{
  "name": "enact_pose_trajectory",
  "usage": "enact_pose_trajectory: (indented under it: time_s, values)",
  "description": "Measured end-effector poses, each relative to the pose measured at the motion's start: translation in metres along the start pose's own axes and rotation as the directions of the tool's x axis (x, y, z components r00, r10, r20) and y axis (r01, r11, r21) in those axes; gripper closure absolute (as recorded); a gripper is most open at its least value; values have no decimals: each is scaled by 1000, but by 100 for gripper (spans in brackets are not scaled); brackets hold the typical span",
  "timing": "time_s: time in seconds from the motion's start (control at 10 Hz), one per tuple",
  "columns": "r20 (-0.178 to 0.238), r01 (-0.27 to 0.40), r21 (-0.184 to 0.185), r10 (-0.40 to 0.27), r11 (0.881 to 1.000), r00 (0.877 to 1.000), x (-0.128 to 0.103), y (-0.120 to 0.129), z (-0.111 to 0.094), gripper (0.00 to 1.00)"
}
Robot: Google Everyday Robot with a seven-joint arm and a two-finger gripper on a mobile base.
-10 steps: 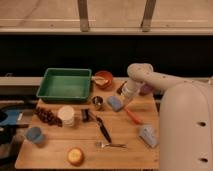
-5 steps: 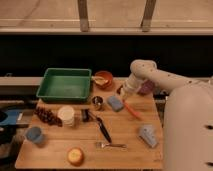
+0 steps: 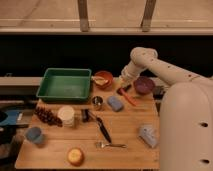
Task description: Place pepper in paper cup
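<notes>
We see a green tray (image 3: 65, 85) at the wooden table's (image 3: 131, 124) back left corner, dark grapes (image 3: 47, 116) by the left edge, a fork (image 3: 111, 145) and, perhaps, an orange (image 3: 75, 156) near the front edge.

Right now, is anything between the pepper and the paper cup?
Yes: the grey-blue block and small metal cup sit between the pepper, held in the shut gripper at right, and the paper cup.

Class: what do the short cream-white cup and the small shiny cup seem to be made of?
The short cream-white cup is probably paper: matte, pale, no glints. The small shiny cup is likely metal: grey with bright reflections. The gripper, by the purple bowl, is shut on the slim red-orange pepper.
</notes>
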State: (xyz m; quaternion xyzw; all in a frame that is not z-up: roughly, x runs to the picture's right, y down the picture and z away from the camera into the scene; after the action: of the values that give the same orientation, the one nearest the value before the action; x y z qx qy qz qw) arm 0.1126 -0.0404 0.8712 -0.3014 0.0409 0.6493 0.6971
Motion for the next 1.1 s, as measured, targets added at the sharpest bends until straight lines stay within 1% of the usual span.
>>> enact_pose_trajectory:
  time_s: [0.1,0.3,0.5,0.6,0.7,0.8,0.9,1.0,1.1]
  values:
    - [20,11,-1,-11,1000,1000,-13,7,-9,86]
    - [54,28,-3,-28,1000,998,-30,16,-23,86]
    - [92,49,-15,-47,999,995,-45,30,-42,86]
    - [130,61,-59,-53,996,990,-53,37,-60,86]
    - [147,70,-108,-54,992,988,-55,39,-67,86]
    - [161,87,-163,-60,983,985,-56,41,-72,86]
    - [169,108,-189,-76,976,983,-56,48,-72,86]
    - [176,124,-195,-89,973,980,-57,57,-72,86]
    - [178,146,-214,-109,966,978,-58,69,-67,86]
